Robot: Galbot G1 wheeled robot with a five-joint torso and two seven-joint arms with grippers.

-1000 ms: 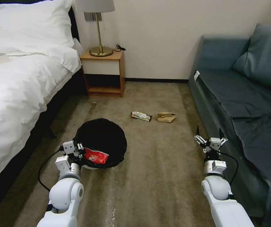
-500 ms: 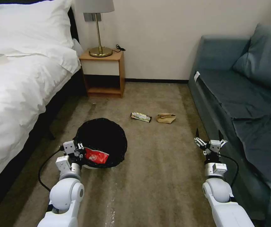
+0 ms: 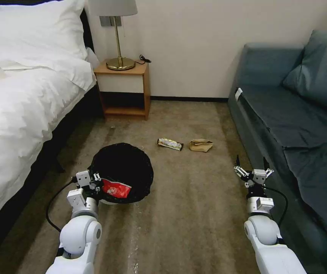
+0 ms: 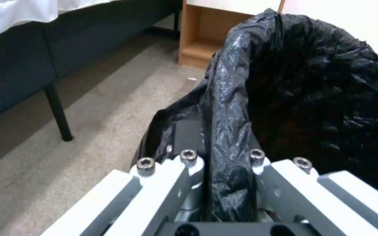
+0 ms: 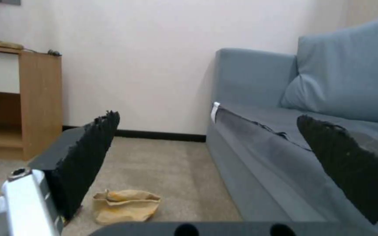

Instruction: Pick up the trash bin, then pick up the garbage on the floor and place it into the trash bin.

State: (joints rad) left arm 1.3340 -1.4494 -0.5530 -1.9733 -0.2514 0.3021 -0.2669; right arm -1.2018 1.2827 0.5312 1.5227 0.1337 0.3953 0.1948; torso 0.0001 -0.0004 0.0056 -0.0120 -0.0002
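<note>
Beige carpet [image 3: 194,205] is running between a white-sheeted bed [image 3: 19,114] on the robot's left and a blue-grey fabric sofa [image 3: 292,114] on its right, with a wooden nightstand [image 3: 123,89] carrying a brass lamp [image 3: 118,36] against the far wall. From the head camera, the left gripper [image 3: 95,182] is sitting at the near rim of the short round white trash bin lined with a crinkled black bag [image 3: 123,167], and a red wrapper [image 3: 116,188] is lying inside the bin just beside it. Farther ahead on the carpet, a silvery-yellow wrapper [image 3: 170,144] and a crumpled brown paper bag [image 3: 200,145] are lying side by side, near each other and well apart from the bin. The right gripper [image 3: 251,167] is hovering above the carpet near the sofa's front edge, its jaws standing wide apart and holding nothing.

Seen from the left wrist, the jaws are standing clamped on the bin's bag-covered rim [image 4: 228,131], one on each side of the black plastic.

Seen from the right wrist, the two black pads [image 5: 88,157] are standing far apart, and the brown paper bag [image 5: 125,205] is lying on the carpet ahead, beside the sofa.
</note>
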